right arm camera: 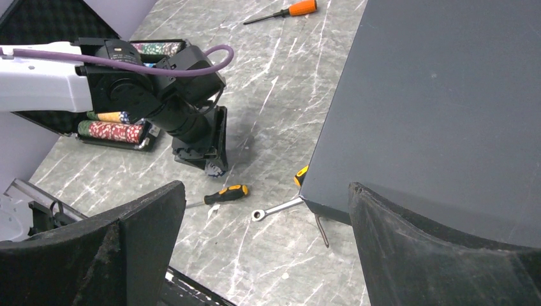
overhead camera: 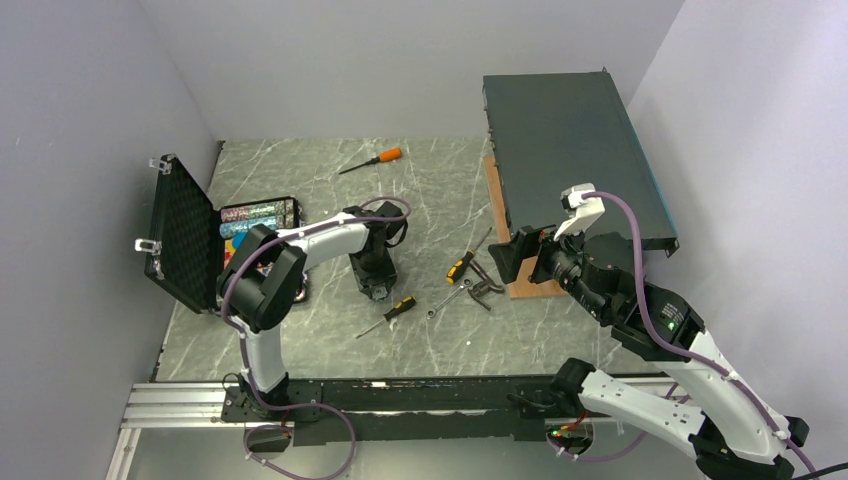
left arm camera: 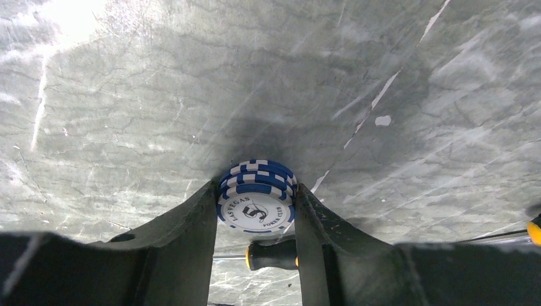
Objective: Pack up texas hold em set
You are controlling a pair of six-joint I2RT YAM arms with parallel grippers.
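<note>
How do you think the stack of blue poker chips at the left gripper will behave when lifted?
The stack of blue poker chips looks like loose, slightly offset discs, so it may shear apart under uneven squeeze. Each chip seems rigid. The left gripper meets rounded edges, so a chip could slip and roll.

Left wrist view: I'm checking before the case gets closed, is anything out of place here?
Yes. A small stack of blue-and-white chips stands on the bare table between the fingers of the left hand, a screwdriver close by, not in the case with the other chips.
</note>
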